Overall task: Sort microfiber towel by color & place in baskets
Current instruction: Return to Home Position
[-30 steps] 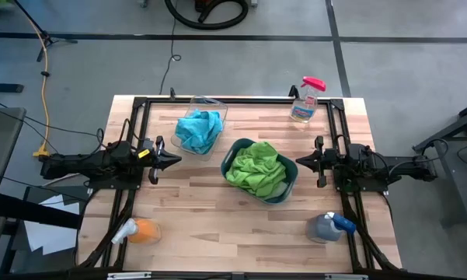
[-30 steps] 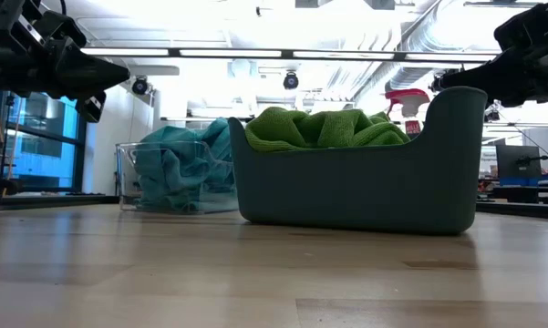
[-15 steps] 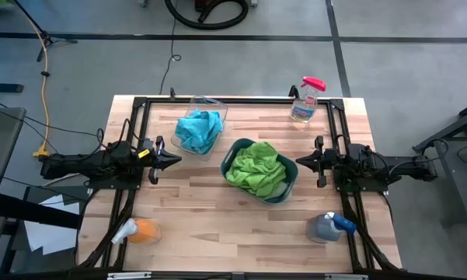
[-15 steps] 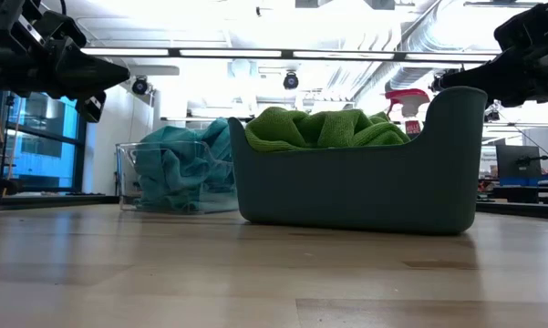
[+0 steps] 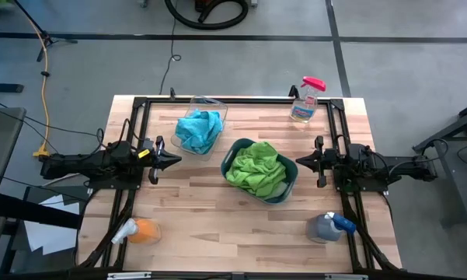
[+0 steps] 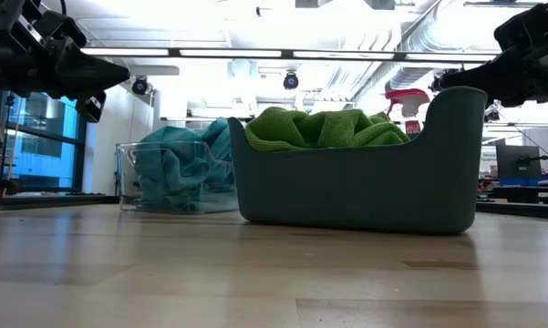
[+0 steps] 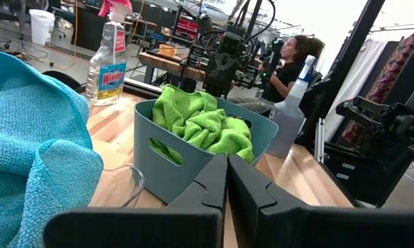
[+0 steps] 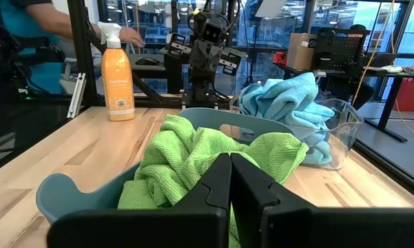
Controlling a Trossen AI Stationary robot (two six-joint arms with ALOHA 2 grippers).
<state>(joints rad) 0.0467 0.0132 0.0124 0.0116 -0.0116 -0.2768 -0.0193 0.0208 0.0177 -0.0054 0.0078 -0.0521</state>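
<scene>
Green towels [image 5: 256, 169] fill the teal basket [image 5: 287, 191], nearer the right tool [image 5: 301, 162]; blue towels [image 5: 199, 130] fill the clear basket [image 5: 209, 101], nearer the left tool [image 5: 173, 159]. We find both tools pressed together, empty, flanking the baskets above the tabletop [image 5: 217, 222].

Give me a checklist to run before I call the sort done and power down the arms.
1. Green towels inside the teal tub: ok.
2. Blue towels inside the clear tub: ok.
3. No towel loose on the table: ok.
4. Left arm jaws shut, holding nothing: ok.
5. Right arm jaws shut, holding nothing: ok.
6. Both arms apart from the tubs: ok.
</scene>
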